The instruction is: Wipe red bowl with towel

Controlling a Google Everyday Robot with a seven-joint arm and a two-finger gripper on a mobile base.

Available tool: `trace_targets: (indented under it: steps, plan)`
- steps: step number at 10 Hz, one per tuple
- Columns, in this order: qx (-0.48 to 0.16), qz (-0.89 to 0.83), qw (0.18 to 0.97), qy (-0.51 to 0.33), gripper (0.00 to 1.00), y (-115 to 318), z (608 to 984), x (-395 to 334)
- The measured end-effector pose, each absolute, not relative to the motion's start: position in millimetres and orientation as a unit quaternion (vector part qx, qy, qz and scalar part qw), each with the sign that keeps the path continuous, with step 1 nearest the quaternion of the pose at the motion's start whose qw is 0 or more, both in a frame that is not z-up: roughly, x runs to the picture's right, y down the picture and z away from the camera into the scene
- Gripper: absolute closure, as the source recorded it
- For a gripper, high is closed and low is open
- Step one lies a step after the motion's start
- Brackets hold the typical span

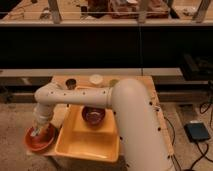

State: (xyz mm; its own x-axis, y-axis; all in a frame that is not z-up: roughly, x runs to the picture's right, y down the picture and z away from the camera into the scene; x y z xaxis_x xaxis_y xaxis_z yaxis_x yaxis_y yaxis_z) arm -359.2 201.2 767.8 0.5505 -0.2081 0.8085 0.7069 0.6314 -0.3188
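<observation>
While working with the gripper clenched on the towel inside the red bowl, needed light, even circles beneath it.

The arm fills the foreground, its thick white upper section rising from the bottom right and arching over to the left. From there the slimmer forearm runs level across to the left, dotted with small dark holes. It bends sharply at the wrist joint, and the last link points down at a slant. The gripper sits low on the left, down inside the red bowl, jaws partly open around the towel.
</observation>
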Motion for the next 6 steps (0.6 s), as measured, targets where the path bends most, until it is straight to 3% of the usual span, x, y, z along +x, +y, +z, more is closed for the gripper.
trace_targets:
  steps: [6]
  plan:
    - [-0.345,-0.27,0.809,-0.392,0.8,240.8,801.8,-371.2]
